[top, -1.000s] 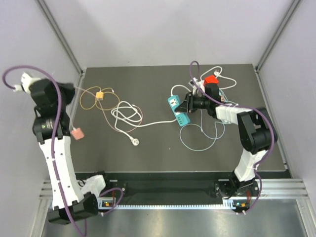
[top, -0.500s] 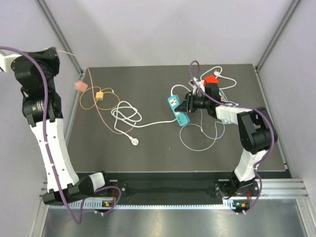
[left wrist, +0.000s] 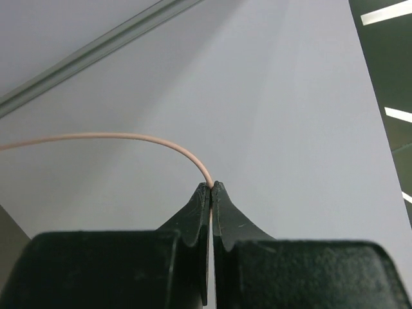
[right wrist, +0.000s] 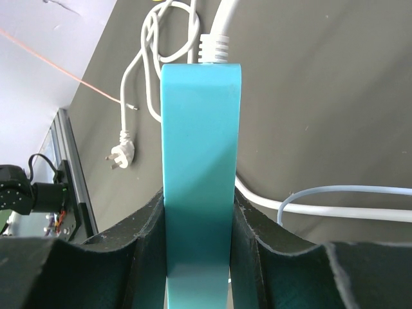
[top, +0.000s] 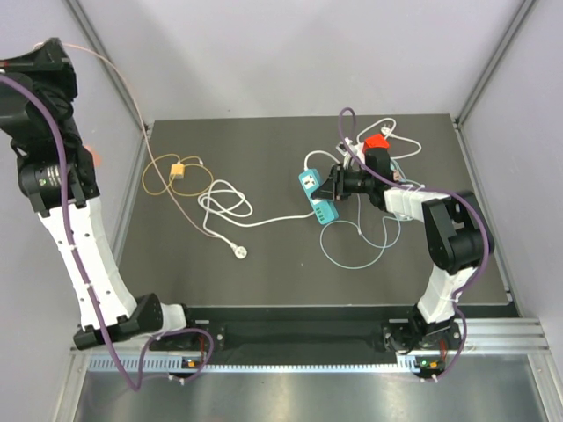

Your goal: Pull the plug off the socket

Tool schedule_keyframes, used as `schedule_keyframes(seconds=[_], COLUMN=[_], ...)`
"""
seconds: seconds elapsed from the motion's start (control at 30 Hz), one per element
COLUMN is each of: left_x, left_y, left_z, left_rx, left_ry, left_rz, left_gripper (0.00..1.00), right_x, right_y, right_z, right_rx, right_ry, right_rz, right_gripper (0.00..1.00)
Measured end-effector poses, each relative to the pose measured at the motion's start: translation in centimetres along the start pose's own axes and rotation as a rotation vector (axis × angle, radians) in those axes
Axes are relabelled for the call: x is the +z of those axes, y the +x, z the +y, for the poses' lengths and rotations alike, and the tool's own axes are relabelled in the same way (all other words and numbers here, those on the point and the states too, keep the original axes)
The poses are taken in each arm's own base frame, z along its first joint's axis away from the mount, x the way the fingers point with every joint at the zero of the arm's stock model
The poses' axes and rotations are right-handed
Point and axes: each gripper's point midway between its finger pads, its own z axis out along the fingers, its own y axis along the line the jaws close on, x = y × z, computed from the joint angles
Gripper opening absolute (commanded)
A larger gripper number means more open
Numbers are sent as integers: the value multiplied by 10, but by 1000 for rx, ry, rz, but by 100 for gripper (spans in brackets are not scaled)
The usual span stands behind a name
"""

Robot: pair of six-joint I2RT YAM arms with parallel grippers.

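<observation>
My left fingers (left wrist: 211,187) are pressed fully together on a thin pink cord (left wrist: 129,136). It is pinched right at the tips, with no gap showing between them. That arm is up high at the far left, off the counter's edge, with the left fingers (top: 60,51) close to the pale wall. From there the thin pink cord (top: 123,88) arcs down over the far left corner of the dark counter (top: 264,281). It then passes just beside a small yellow block connector (top: 177,170) on a tan cord loop. A small pink smear (top: 94,159) shows beside my left arm; it is too blurred for me to tell whether it is the plug.

My right fingers (right wrist: 201,199) are clamped on a teal plastic power strip (right wrist: 201,129), one pad on its socket face and one on its underside. Their opening is only as wide as the strip is thick. The teal plastic power strip (top: 308,182) sits right of centre in the far half of the counter, well apart from my left fingers. I cannot tell whether it touches the counter. A thick white cord leaves its end and loops left to a white plug (top: 239,252). A pale blue cord (top: 352,259) curls just near of the strip.
</observation>
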Motion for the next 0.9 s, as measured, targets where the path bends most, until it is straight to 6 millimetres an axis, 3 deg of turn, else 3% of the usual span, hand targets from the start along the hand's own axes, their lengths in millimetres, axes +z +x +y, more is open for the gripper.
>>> schedule_keyframes(seconds=[0.07,0.17,0.33,0.4,0.47,0.63,0.9], left_x=[6,25,70,75,71,54,32], left_y=[9,33,94,117,136,166,191], left_z=[8,41,132,167,193,228,300], left_rx=[-6,3,34,52,69,99,154], left_ry=[-12,-74,-256,-329,-387,-455,-581], left_rz=[24,82,205,249,292,351,382], left_gripper=[0,0,0,0,0,0,0], right_x=[0,0,0,0,0,0,0], right_y=[0,0,0,0,0,0,1], right_z=[0,0,0,0,0,0,0], right_rx=[0,0,0,0,0,0,-1], right_ry=[0,0,0,0,0,0,0], right_rz=[0,0,0,0,1,1,2], right_gripper=[0,0,0,0,0,0,0])
